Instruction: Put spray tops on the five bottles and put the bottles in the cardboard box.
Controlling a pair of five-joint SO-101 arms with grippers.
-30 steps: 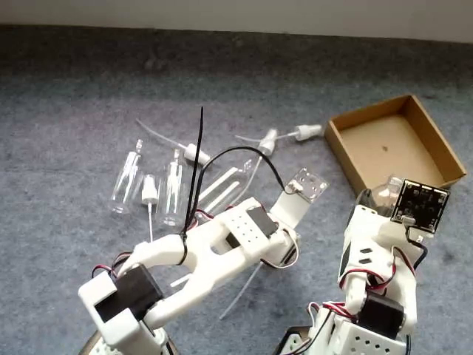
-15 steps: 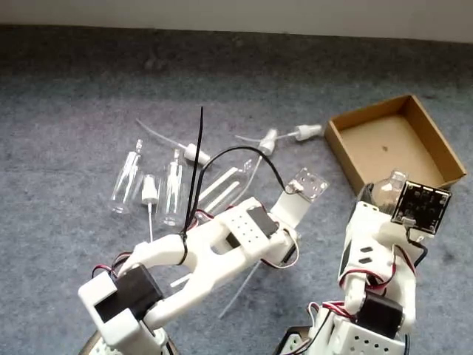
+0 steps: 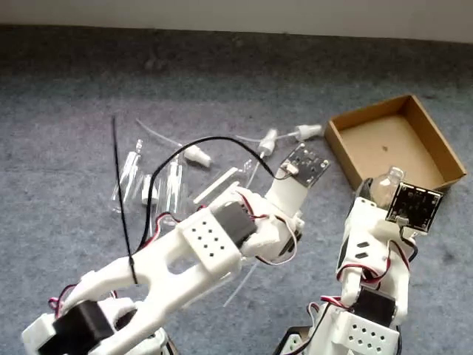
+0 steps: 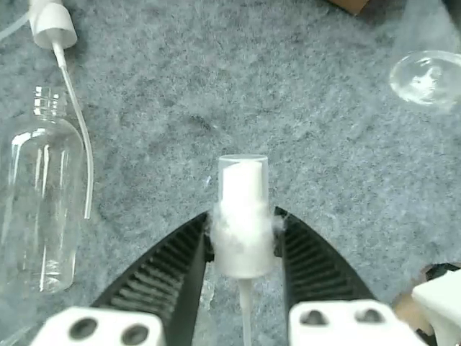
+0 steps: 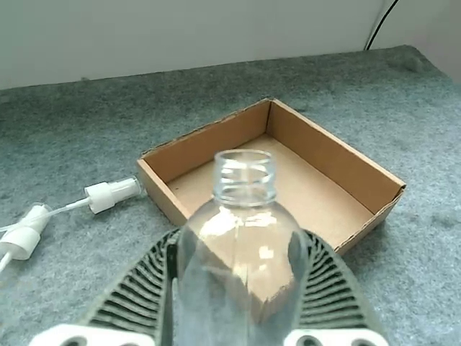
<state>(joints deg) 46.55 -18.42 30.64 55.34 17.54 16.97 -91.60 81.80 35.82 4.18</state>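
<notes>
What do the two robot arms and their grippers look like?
The left arm and right arm are white shells with black motors and red, white and black wires. A black cable loops over the left one. The left gripper has black ribbed fingers, the right gripper greyish ones.

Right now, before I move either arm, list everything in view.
Box: one, brown cardboard, empty, at the mat's right.
Loose bottles: at least two, clear, uncapped, lying at the mat's left; the left arm may hide more.
Loose tops: at least three, white, lying between those bottles and the box.
Held bottle: one, clear, uncapped, in front of the box.
Held top: one, white, above the mat.
Mat: one, grey, under everything.
Arms: two, white, left arm and right arm.
Left gripper: dark fingers, shut on the held top.
Right gripper: dark fingers, shut on the held bottle.
</notes>
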